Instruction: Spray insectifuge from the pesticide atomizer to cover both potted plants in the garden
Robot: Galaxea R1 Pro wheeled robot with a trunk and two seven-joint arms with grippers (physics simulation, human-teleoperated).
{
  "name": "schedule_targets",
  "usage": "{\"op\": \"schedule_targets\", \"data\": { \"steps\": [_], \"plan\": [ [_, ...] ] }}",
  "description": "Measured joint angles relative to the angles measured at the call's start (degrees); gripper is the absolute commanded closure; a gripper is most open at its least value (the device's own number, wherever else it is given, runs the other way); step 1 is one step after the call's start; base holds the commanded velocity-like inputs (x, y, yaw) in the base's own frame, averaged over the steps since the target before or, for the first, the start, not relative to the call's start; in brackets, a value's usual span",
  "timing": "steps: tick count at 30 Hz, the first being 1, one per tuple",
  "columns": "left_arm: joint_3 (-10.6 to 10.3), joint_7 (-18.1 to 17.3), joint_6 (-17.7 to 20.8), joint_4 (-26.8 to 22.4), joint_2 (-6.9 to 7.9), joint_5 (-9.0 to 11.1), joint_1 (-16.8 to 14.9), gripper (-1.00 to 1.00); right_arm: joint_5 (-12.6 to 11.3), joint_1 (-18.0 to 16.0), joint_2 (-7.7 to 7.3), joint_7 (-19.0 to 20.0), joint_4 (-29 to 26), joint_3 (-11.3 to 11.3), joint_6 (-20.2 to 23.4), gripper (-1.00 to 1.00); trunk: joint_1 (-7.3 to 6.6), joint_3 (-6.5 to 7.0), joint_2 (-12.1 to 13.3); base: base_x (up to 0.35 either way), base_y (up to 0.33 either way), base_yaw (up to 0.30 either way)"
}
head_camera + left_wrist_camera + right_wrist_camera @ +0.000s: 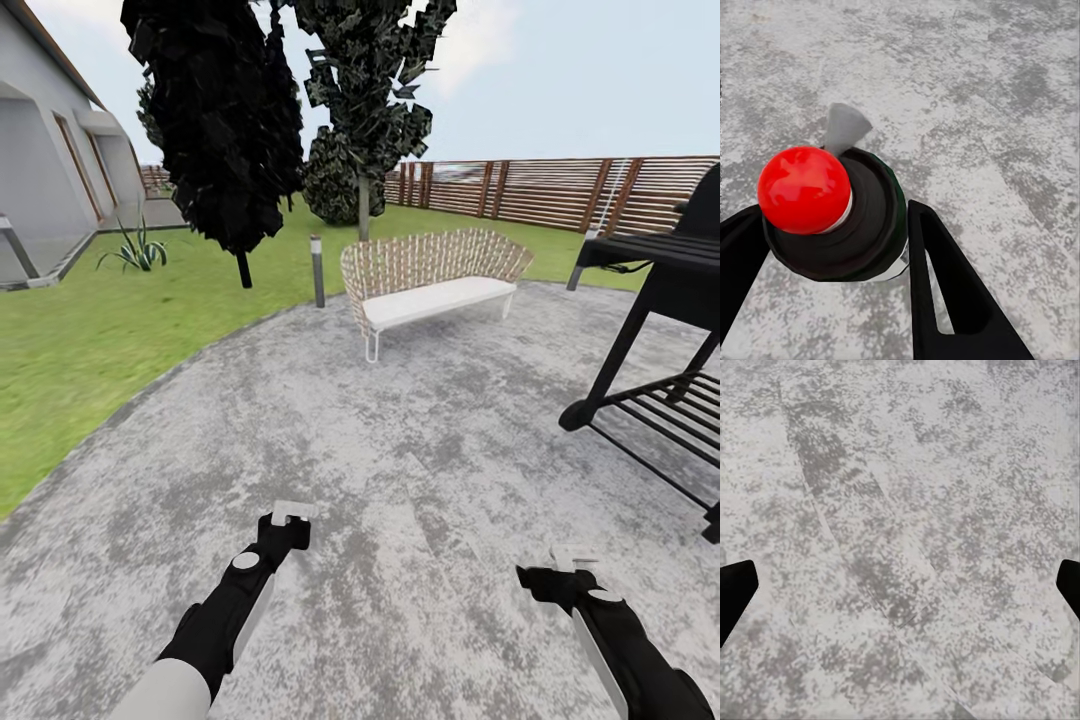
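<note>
The left gripper (832, 247) has its fingers pinching the pesticide atomizer (847, 217); the right gripper (900, 585) is spread. Driving over the concrete patio (400, 480) may jolt it loose.

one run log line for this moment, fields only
phase: transit on concrete patio | left gripper: shut on pesticide atomizer | right gripper: open, empty | ahead: wicker bench, grill
</note>
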Motion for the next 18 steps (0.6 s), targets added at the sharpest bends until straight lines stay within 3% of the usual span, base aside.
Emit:
{"op": "schedule_targets", "data": {
  "steps": [5, 14, 18],
  "plan": [
    [0.0, 0.0, 0.0, 0.0, -0.05, 0.0, 0.0, 1.0, 0.0, 0.0, -0.02, 0.0, 0.0, 0.0, 0.0, -1.0, -1.1, 1.16, 2.0, 0.0, 0.0, 0.156],
    [-0.3, 0.0, -0.1, -0.1, -0.19, -0.1, 0.0, 1.0, 0.0, 0.0, 0.0, 0.0, 0.0, 0.0, 0.0, -1.0, -1.1, 1.5, 2.0, -0.003, 0.0, 0.071],
    [-0.4, 0.0, -0.1, -0.1, -0.25, -0.1, 0.0, 1.0, 0.0, 0.0, 0.0, 0.0, 0.0, 0.0, 0.0, -1.0, -1.07, 1.5, 2.0, -0.214, 0.0, 0.002]
  ]
}}
